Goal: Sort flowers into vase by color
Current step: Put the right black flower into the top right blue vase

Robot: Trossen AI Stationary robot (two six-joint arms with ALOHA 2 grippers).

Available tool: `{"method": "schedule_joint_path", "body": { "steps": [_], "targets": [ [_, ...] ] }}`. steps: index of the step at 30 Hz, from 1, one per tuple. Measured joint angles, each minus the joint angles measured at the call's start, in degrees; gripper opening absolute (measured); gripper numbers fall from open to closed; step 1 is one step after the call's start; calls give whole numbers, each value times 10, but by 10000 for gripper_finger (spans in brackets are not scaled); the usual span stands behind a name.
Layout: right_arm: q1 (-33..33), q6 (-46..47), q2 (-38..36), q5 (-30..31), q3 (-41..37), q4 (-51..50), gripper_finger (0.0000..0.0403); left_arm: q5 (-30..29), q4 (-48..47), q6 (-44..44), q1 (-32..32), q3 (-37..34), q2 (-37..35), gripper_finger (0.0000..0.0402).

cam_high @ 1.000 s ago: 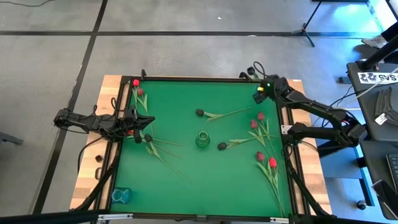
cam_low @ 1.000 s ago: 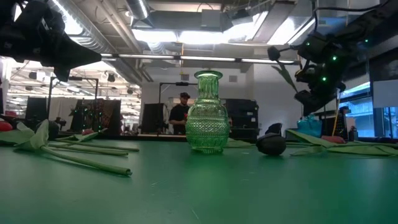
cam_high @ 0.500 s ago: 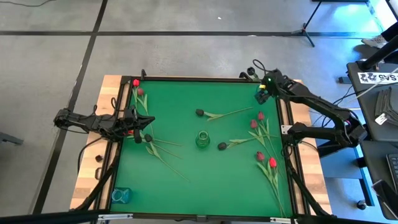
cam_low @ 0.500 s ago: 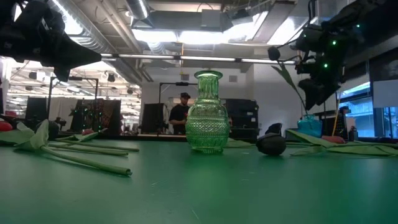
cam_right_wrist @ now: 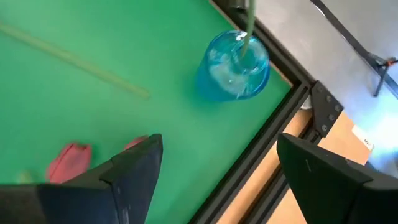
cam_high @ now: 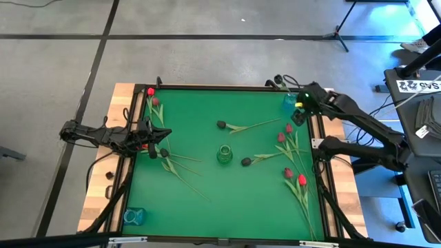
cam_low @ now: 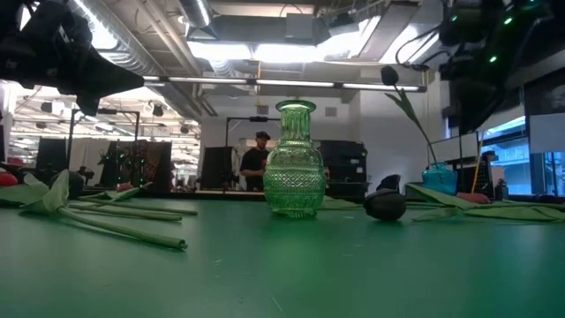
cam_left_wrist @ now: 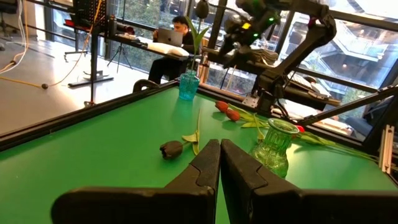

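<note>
Flowers [cam_high: 295, 157] lie scattered over the green tabletop [cam_high: 200, 110]: a red and pink-red cluster along the right edge, two black-headed ones near the middle beside the green vase [cam_high: 224, 154], more by the left edge, and one stem already standing in the blue vase [cam_right_wrist: 233, 66] at the far right corner. The right gripper [cam_high: 300, 114] hangs just beside that blue vase with its jaws spread wide and nothing between them, so the delivery looks done. The main risk now is the arm clipping the tall stem or the vase rim as it pulls away; the vase looks light and sits close to the tabletop's raised edge, so a nudge could tip it or flip the flower out. The left gripper [cam_left_wrist: 219, 165] waits over the left edge with its jaws pressed together, empty. A second blue vase [cam_high: 134, 215] stands at the near left corner. Picking the next flower carries its own hazards: stems on the right overlap, so a pinch could lift two at once, and dull pink-red heads may be mistaken for bright red, though from above the shades are hard to separate. A person sits in the room beyond the table.
</note>
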Motion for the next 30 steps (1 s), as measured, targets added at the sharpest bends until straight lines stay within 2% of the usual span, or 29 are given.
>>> {"method": "schedule_joint_path", "body": {
  "steps": [4, 7, 15, 19, 23, 26, 30],
  "targets": [
    [58, 46, -49, -59, 0, -30, 317, 0, 0, 0, 0, 0, 0, 11],
    [128, 104, -72, -101, 0, -37, 313, 0, 0, 0, 0, 0, 0, 11],
    [344, 254, -63, -96, -3, -35, 262, 0, 0, 0, 0, 0, 0, 11],
    [429, 298, -40, -76, -4, 4, 238, 0, 0, 0, 0, 0, 0, 11],
    [492, 303, 0, -29, -4, 78, 222, 0, 0, 0, 0, 0, 0, 11],
    [513, 273, 49, 32, -4, 147, 215, 0, 0, 0, 0, 0, 0, 11],
    [499, 244, 128, 111, -4, 240, 214, 0, 0, 0, 0, 0, 0, 11]
  ]
}}
